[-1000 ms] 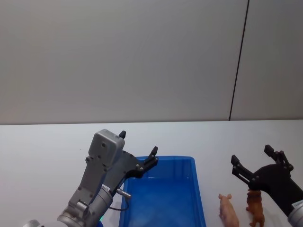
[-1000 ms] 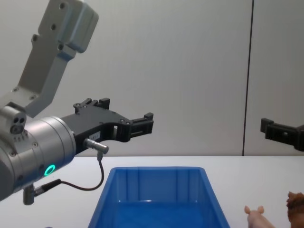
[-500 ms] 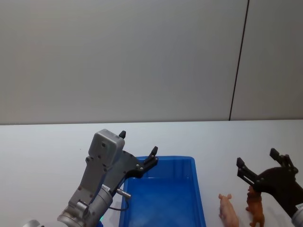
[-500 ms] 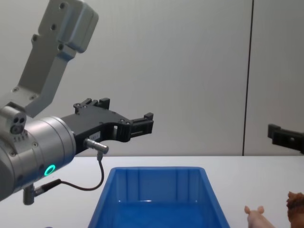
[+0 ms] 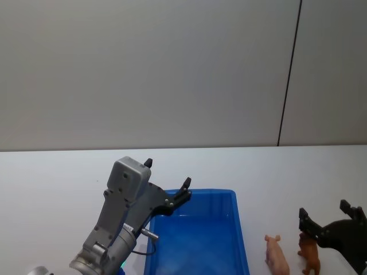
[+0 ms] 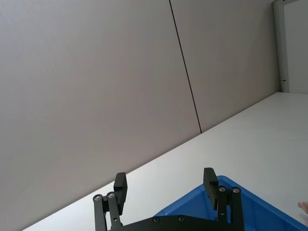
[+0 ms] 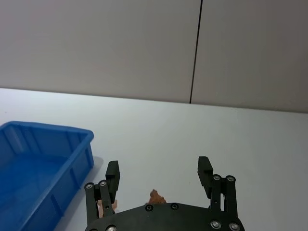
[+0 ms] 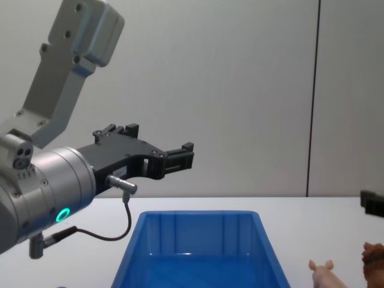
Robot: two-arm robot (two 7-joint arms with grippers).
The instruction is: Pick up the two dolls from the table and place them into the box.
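Observation:
The blue box (image 5: 206,193) stands in front of me on the white table (image 5: 51,177). To its right stand the two dolls, the pale pink one (image 5: 277,255) and beside it the reddish-brown one (image 5: 309,253). My right gripper (image 5: 324,211) hangs open just above the brown doll; the right wrist view shows the doll's head (image 7: 156,196) below the spread right gripper (image 7: 159,164). My left gripper (image 5: 167,173) is open and empty, held above the box's far left corner. The chest view shows the box (image 8: 198,214), the pink doll (image 8: 324,273) and the brown doll (image 8: 373,258).
A grey wall with a dark vertical seam (image 5: 288,74) rises behind the table. The left arm's large grey housing (image 8: 72,54) towers at the left of the chest view. White tabletop lies to the left of the box and beyond it.
My right gripper has come down and drawn back toward me, closing in over the brown doll, still open. The left arm, box and dolls have not moved.

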